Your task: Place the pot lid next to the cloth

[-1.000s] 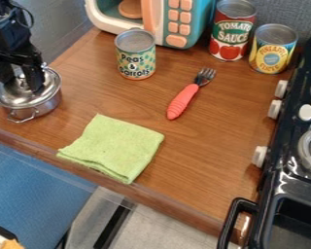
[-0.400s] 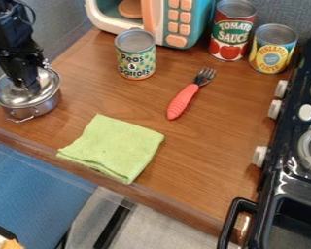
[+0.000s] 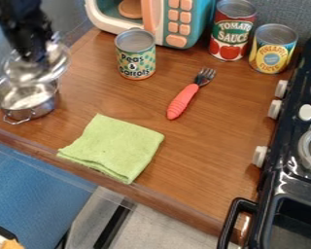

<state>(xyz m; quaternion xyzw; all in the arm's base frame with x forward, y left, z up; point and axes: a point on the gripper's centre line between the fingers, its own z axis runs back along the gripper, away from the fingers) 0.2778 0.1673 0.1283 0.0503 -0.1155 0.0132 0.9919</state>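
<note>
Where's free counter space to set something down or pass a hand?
Widest patch: right of the cloth and fork, up to the stove knobs. Another lies between the pot, the peas can, the fork and the cloth. Crowded: upper left, where the gripper holds the lid above the pot.

My black arm [image 3: 16,13] comes in at the far left, from the top edge. It slants down, with its low end a bit more to the right than its high end. My black gripper [image 3: 36,59] hangs at the end of it, up in the air on the left side. My tips point down, and my two fingers are closed in a grip.
</note>
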